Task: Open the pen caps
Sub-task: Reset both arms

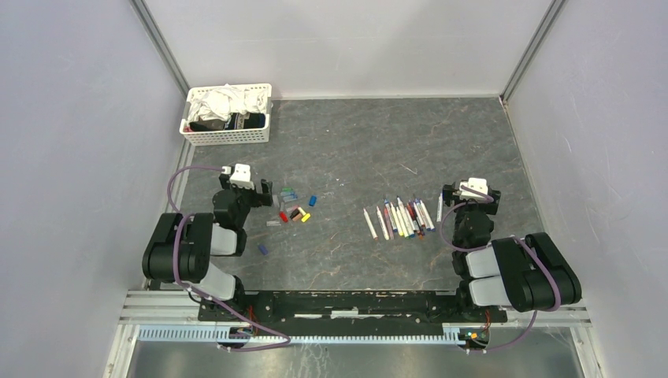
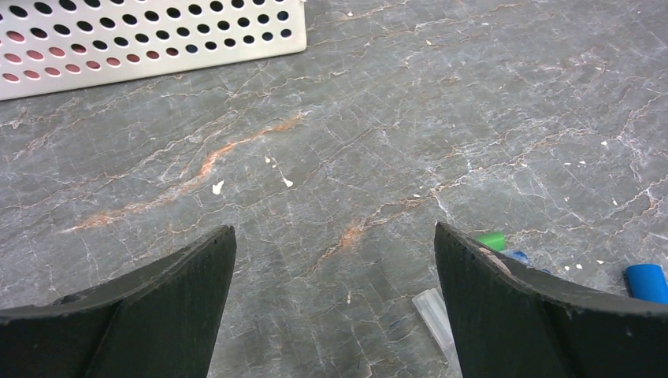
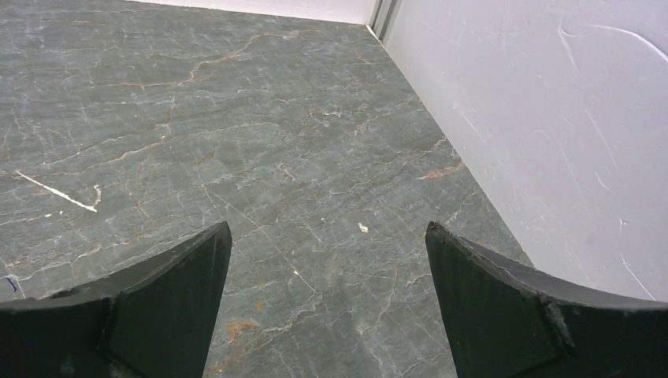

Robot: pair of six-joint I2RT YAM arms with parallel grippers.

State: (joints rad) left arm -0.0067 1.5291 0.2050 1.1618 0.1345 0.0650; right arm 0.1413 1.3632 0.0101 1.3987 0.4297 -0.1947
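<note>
Several loose pen caps, red, yellow, green, blue and grey, lie in a cluster left of centre. One blue cap sits just to their right and a purple one nearer the arms. The pens lie side by side in a row right of centre. My left gripper is open and empty just left of the caps. In the left wrist view my left gripper has a clear cap, a green cap and a blue cap by its right finger. My right gripper stands open and empty right of the pens; the right wrist view shows my right gripper over bare table.
A white slatted basket of cloths stands at the back left, and the same basket is ahead of the left gripper. Grey walls enclose the table, and the right wall is close to the right gripper.
</note>
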